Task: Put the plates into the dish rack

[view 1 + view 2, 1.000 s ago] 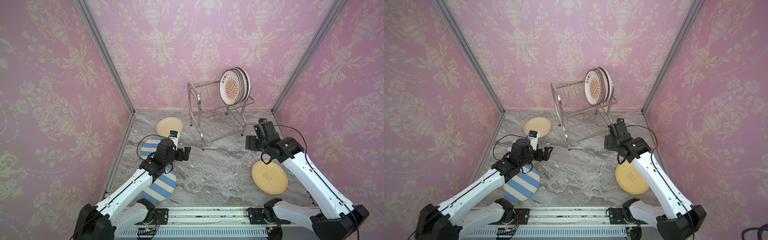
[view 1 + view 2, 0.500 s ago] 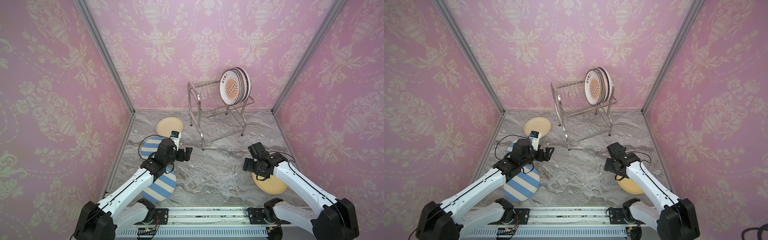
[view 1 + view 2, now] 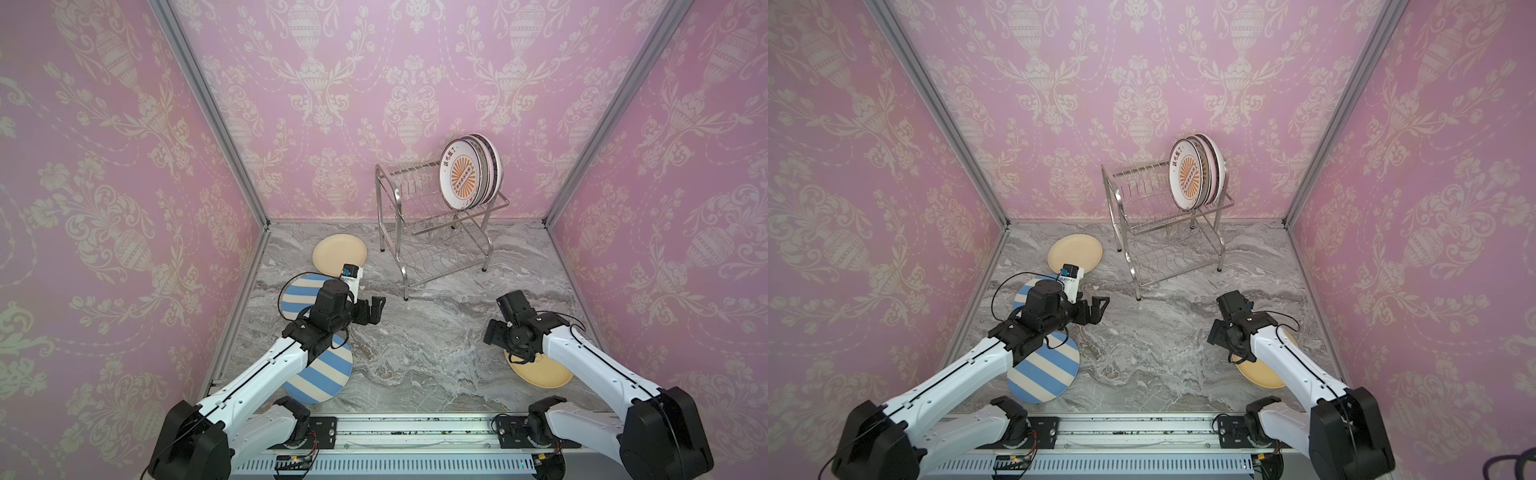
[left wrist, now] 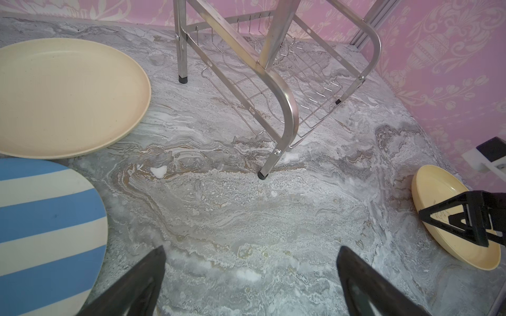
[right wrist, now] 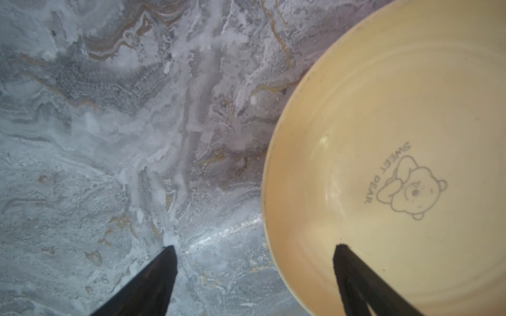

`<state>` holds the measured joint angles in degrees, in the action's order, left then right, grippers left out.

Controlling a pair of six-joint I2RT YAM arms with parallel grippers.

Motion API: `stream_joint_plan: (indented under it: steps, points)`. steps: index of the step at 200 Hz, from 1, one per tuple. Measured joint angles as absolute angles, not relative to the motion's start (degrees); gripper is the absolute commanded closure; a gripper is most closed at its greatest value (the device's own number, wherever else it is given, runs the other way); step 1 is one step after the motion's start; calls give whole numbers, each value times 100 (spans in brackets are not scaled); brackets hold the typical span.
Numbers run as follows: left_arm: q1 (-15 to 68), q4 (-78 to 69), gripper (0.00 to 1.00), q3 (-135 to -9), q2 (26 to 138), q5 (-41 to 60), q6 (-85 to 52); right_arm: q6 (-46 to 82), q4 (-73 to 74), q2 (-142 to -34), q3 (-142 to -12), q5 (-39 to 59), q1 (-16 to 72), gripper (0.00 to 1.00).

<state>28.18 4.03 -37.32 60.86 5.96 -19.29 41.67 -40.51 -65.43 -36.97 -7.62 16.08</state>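
The dish rack stands at the far side of the marble tabletop, a little right of centre. At the right end of its upper tier a row of plates stands on edge. A sunburst plate faces out in front, with other plates packed close behind it (I cannot count them from here).

Four more plates lie flat on the marble. The far cream-yellow plate sits left of the rack, near it but apart. The far striped plate lies close against that one on the near side, and I cannot tell whether they touch. The near striped plate lies at the near left. The left arm covers part of both striped ones. The near cream-yellow plate, printed with a little bear, lies at the near right.

The left gripper hovers over bare marble between the striped plates and the rack's nearest foot, jaws spread wide and empty. The right gripper points down at the left edge of the near cream-yellow plate with its jaws spread wide across the rim. One fingertip is over the plate's inside and the other over the marble, gripping nothing.
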Motion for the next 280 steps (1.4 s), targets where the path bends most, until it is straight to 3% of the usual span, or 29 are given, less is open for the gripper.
stream_joint_plan:
  steps: [170,280]
  points:
    - [2818,569,1,-3664,6047,563,-1959,4167,-3074,-7487,-3583,-187,1627,9]
    - [2818,797,1,-3664,5798,449,-1957,4209,-1492,-9120,-4941,832,2792,11]
